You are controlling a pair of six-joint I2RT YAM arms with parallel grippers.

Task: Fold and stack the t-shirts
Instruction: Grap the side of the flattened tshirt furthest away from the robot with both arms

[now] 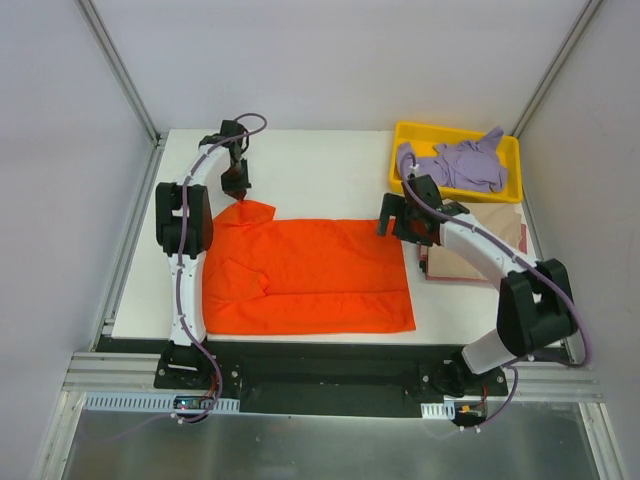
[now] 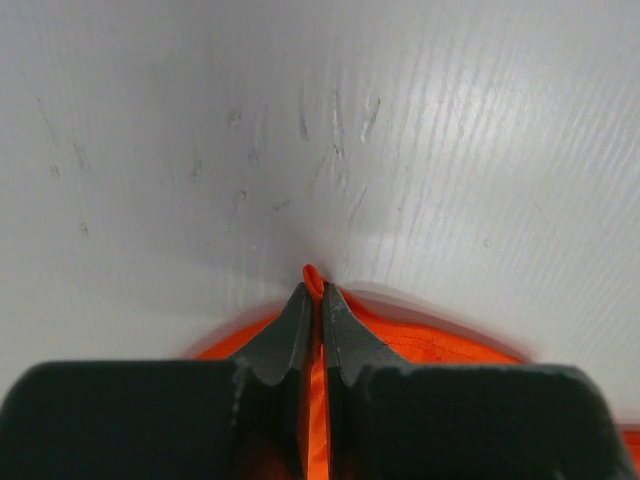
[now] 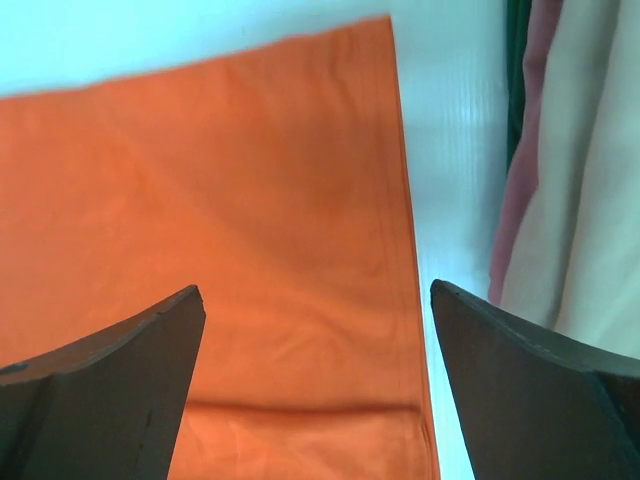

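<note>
The orange-red t-shirt (image 1: pixel 300 275) lies spread flat on the white table, with one sleeve pointing toward the far left. My left gripper (image 1: pixel 237 186) is shut on the tip of that sleeve; a thin fold of orange cloth (image 2: pixel 436 343) is pinched between its jaws (image 2: pixel 314 286). My right gripper (image 1: pixel 396 222) hovers open over the shirt's right hem (image 3: pixel 250 200), nothing between its fingers (image 3: pixel 316 292). The lavender t-shirt (image 1: pixel 462 164) lies crumpled in the yellow tray. A folded tan t-shirt (image 1: pixel 478 252) rests at the right, partly under my right arm, and its edge (image 3: pixel 590 200) shows beside my right finger.
The yellow tray (image 1: pixel 405 134) stands at the far right corner of the table (image 1: pixel 320 165). Metal frame posts and grey walls close in the back and sides. A dark rail holding both arm bases runs along the near edge.
</note>
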